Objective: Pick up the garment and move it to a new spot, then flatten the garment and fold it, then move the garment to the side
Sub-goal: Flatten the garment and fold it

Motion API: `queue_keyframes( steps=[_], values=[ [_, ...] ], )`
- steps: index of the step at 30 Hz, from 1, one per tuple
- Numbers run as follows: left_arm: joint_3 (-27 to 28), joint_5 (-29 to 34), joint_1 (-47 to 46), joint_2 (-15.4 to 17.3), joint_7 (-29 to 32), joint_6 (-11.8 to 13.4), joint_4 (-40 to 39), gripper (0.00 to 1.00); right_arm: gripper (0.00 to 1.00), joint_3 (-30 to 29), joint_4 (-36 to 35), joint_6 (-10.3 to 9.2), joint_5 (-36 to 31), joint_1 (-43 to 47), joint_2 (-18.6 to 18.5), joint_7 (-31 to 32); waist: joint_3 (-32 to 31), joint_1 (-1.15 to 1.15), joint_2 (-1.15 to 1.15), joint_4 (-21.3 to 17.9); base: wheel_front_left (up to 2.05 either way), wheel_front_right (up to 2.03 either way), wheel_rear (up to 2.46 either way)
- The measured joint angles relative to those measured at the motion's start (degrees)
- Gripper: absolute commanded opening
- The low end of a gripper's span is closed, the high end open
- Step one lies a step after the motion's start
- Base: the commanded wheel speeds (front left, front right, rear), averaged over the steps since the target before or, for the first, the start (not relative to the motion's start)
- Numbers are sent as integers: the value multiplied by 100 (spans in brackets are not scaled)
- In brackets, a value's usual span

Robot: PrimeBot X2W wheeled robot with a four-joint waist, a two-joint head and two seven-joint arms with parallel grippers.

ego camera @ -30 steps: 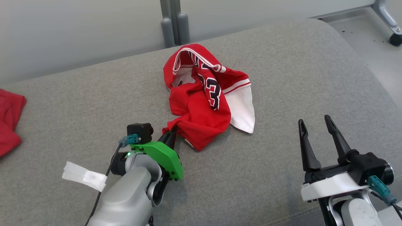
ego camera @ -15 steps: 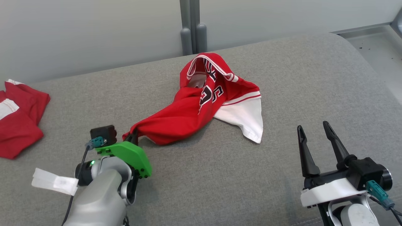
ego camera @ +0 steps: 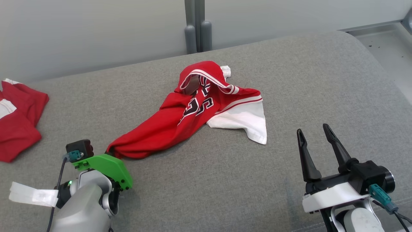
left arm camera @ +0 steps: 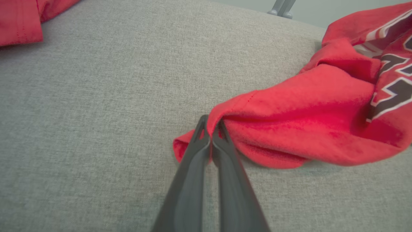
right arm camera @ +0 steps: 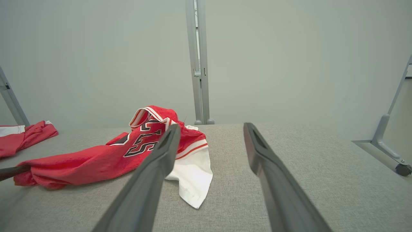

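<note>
A red jersey (ego camera: 190, 112) with black numerals and a white panel lies stretched across the grey cushion, drawn out toward the lower left. My left gripper (ego camera: 109, 151) is shut on its red corner; the left wrist view shows the two fingers pinching a fold of the jersey (left arm camera: 289, 106) at the left gripper (left arm camera: 210, 124). My right gripper (ego camera: 313, 137) stands open at the lower right, empty, well clear of the white panel. In the right wrist view the jersey (right arm camera: 106, 154) lies left of the right gripper (right arm camera: 212, 129).
A second red garment (ego camera: 17, 119) lies at the cushion's left edge. The grey cushion (ego camera: 289, 80) ends at a pale wall behind, with a grey post (ego camera: 194, 25) at the back. Floor and a caster leg (right arm camera: 391, 145) lie to the right.
My left gripper has pulled the jersey's corner down and to the left, stretching the crumpled jersey into a long strip. The head camera has shifted. The right gripper stays open.
</note>
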Motion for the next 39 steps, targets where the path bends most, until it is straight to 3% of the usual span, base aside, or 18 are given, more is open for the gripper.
queue_keyframes(
  steps=[5,6,8,9,10,17,21,27,39],
  values=[
    [8,-14,-229,71,-54,52,132,0,100,1,7,0,-1,-74,1,-1,158,0,0,-108,0,0,0],
    [8,0,-272,83,-86,75,167,7,100,1,11,0,-1,-93,0,-1,189,0,0,-128,0,0,0],
    [2,78,-325,109,-135,100,250,47,100,0,31,0,-1,-146,1,-1,244,0,0,-161,0,0,0],
    [-1,87,-333,119,-154,104,288,84,100,-3,41,0,-1,-162,1,-1,269,0,0,-174,0,0,0],
    [-2,99,-342,125,-175,105,315,100,100,-5,63,0,-1,-163,0,0,290,0,0,-182,0,0,0],
    [55,226,-411,108,-334,41,261,100,100,-89,260,0,7,-173,1,-1,300,0,0,-52,0,0,0],
    [327,642,-363,188,-363,103,-508,100,100,-187,399,0,3,-191,0,0,209,0,0,162,0,0,0],
    [750,1328,441,234,-372,348,-1789,100,100,-227,608,-1,-113,-291,0,0,81,0,0,499,0,0,0],
    [1017,2153,1949,11,-371,632,-3760,100,100,-374,1739,0,-615,-1141,4,0,-11,0,0,1168,0,0,0]
  ],
)
